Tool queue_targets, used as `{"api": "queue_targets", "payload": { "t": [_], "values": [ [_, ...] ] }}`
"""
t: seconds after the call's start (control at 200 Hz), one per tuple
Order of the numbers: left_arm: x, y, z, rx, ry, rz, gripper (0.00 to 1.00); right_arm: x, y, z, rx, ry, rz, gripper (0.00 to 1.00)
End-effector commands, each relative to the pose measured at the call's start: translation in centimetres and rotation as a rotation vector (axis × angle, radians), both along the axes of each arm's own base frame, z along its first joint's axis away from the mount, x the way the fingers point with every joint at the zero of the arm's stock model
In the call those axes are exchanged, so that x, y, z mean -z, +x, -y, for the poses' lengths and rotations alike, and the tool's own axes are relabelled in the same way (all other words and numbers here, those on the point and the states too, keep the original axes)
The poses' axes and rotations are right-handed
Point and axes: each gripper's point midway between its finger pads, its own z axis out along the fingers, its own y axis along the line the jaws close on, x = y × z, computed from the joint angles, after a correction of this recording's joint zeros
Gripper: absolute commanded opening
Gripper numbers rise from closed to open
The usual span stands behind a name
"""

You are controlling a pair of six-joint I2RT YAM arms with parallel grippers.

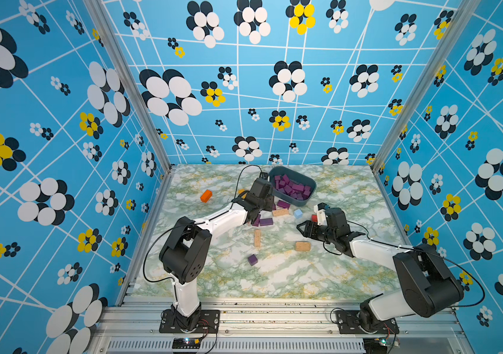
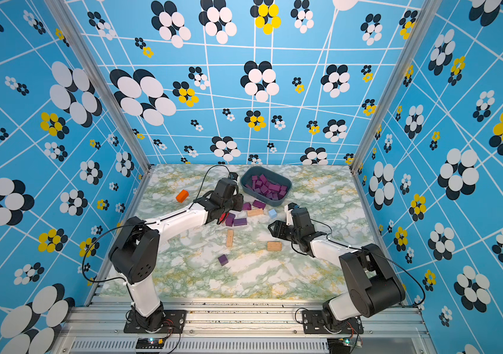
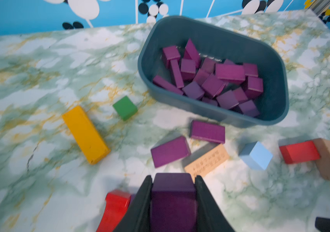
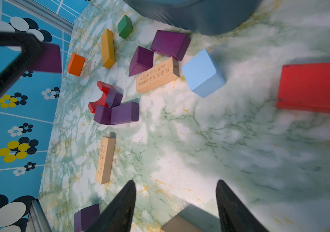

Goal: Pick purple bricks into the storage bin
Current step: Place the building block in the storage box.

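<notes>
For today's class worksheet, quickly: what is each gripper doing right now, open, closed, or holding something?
Left gripper: closed on a purple brick.
Right gripper: open, holding nothing.

Green-veined marble-pattern tabletop [image 1: 274, 275] carries a dark teal-grey rounded plastic storage bin [image 3: 200, 107] toward the far edge. Just beside its near wall lie two purple wooden bricks [image 3: 208, 131], a printed tan wooden bar [image 1: 280, 212] and a light-blue cube [image 1: 298, 213]. A yellow bar [image 3: 85, 134] lies between a green cube [image 3: 124, 107] and an orange block [image 1: 206, 195]. Three further purple bricks [image 4: 124, 112] bunch against a red arch block [image 4: 99, 96]. One purple cube [image 1: 252, 260] lies alone, well apart.
</notes>
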Motion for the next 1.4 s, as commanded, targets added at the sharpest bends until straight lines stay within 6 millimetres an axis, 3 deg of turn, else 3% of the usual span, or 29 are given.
{"api": "queue_targets", "payload": {
  "t": [0.0,0.23,0.44,0.515,0.535,0.63,0.75,0.874,0.919,0.974,1.119,1.129,1.234,1.394],
  "values": [
    [-1.2,2.4,2.7,0.051,-0.030,0.067,0.26,0.2,0.4,0.5,0.029,-0.005,-0.023,0.65],
    [-1.2,8.2,6.6,0.064,-0.047,0.128,0.26,0.0,0.4,0.8,0.030,-0.023,-0.019,0.65],
    [0.6,12.4,8.0,0.044,-0.061,0.132,0.28,-0.1,0.4,1.3,0.037,-0.042,-0.014,0.66],
    [0.9,13.3,8.4,0.042,-0.063,0.128,0.42,-0.1,0.4,1.2,0.035,-0.042,-0.015,0.66],
    [0.9,13.4,8.4,0.040,-0.061,0.132,0.52,0.0,0.3,1.2,0.035,-0.043,-0.016,0.66],
    [0.3,13.7,8.7,0.054,-0.060,0.154,0.80,0.2,0.3,1.4,0.038,-0.048,-0.019,0.67],
    [-0.5,13.1,8.3,0.060,-0.027,0.161,0.91,0.3,0.3,1.4,0.041,-0.048,-0.022,0.68],
    [-2.4,11.2,7.0,0.052,-0.021,0.181,0.94,0.4,0.4,1.4,0.043,-0.048,-0.016,0.68],
    [-4.1,10.0,6.5,0.051,-0.034,0.213,0.95,0.5,0.4,1.5,0.045,-0.049,-0.014,0.68],
    [-4.7,8.1,5.7,0.054,-0.035,0.231,0.96,0.4,0.4,1.4,0.041,-0.045,-0.006,0.68],
    [-8.4,2.2,2.9,0.046,-0.045,0.283,0.98,-0.1,0.4,1.6,0.039,-0.052,0.020,0.68],
    [-7.9,1.8,2.7,0.045,-0.036,0.276,0.98,-0.2,0.4,1.6,0.038,-0.055,0.022,0.68],
    [-9.8,-3.2,-0.3,0.032,-0.033,0.321,0.99,-1.9,0.0,1.8,0.018,-0.153,0.109,0.67],
    [-9.5,-10.1,-7.1,-0.027,-0.071,0.341,0.99,-5.7,-0.9,-0.4,-0.079,-0.236,0.267,0.68]
  ]
}}
